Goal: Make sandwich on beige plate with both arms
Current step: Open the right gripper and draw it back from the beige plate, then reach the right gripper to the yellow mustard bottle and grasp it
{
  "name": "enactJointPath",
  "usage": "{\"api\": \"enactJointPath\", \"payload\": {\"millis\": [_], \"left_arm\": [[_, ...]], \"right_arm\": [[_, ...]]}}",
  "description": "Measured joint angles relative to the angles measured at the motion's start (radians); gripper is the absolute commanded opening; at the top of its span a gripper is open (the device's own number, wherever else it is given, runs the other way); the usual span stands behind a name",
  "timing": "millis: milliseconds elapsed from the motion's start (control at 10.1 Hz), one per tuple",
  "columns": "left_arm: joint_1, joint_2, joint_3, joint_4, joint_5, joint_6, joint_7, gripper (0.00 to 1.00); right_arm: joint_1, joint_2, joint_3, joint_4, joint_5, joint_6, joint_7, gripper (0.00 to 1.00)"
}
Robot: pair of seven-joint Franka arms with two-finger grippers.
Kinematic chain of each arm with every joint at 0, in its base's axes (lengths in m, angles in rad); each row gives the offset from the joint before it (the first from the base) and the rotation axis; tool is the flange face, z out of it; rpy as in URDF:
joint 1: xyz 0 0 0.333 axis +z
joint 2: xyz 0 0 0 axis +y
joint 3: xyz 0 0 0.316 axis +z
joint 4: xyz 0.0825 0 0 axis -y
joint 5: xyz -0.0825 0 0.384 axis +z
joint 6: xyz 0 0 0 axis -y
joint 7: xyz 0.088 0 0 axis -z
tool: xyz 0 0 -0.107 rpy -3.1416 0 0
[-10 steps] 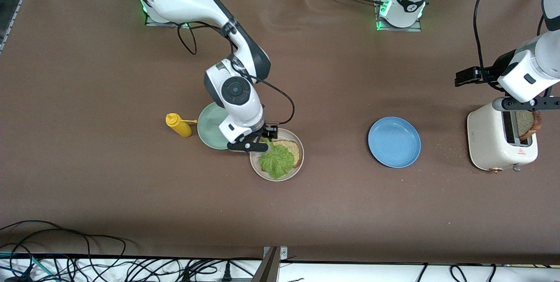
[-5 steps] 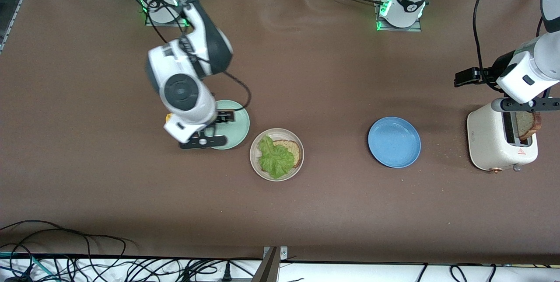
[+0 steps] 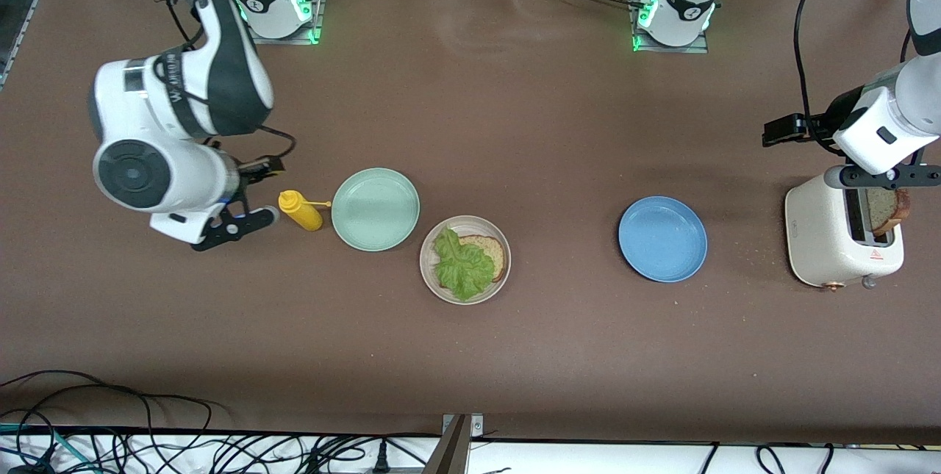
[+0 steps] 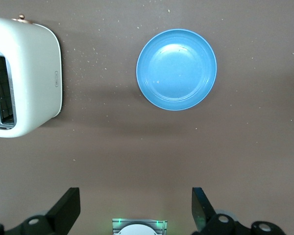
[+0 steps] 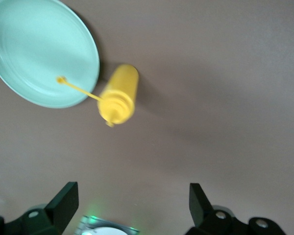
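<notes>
The beige plate [image 3: 463, 222] holds one brown bread slice [image 3: 494, 252] with a crinkled green lettuce leaf [image 3: 462, 270] lying on it. A second bread slice [image 3: 884, 209] stands in the slot of a white toaster [image 3: 823, 239]. My left gripper [image 3: 882, 177] hangs open high above the table, off to the side of that toaster; the left wrist view shows its fingers wide apart, and the left gripper [image 4: 135, 210] holds nothing. My right gripper [image 3: 235, 224] is open and empty over the table beside a yellow squeeze bottle [image 3: 300, 210]. The right gripper [image 5: 131, 203] shows spread fingers in the right wrist view.
A mint-green plate [image 3: 375, 209] lies between the bottle and the beige plate. A blue plate [image 3: 662, 239] lies between the beige plate and the toaster. The wrist views show the blue plate [image 4: 177, 69], the toaster [image 4: 24, 83], the mint-green plate [image 5: 39, 54] and the bottle [image 5: 119, 94].
The right arm has pulled away from the beige plate, past the mint-green plate and the bottle, toward its own end of the table. The lettuce stayed on the bread. The left arm has not moved.
</notes>
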Motion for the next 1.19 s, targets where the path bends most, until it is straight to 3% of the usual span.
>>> {"api": "enactJointPath", "payload": {"millis": [298,695,1191], "left_arm": [[0.0,0.001,0.0,0.0,0.0,0.0,0.0,1.0],[0.0,0.007,-0.001,0.0,0.0,0.0,0.0,1.0],[0.0,0.008,-0.001,0.001,0.0,0.0,0.0,1.0]], "right_arm": [[-0.044,-0.005,-0.063,-0.064,0.095,0.04,-0.231,1.0],[-0.205,-0.002,-0.071,-0.149,0.307,0.096,-0.631,1.0],[-0.295,0.046,-0.07,-0.252,0.571,0.192,-1.188,1.0]]}}
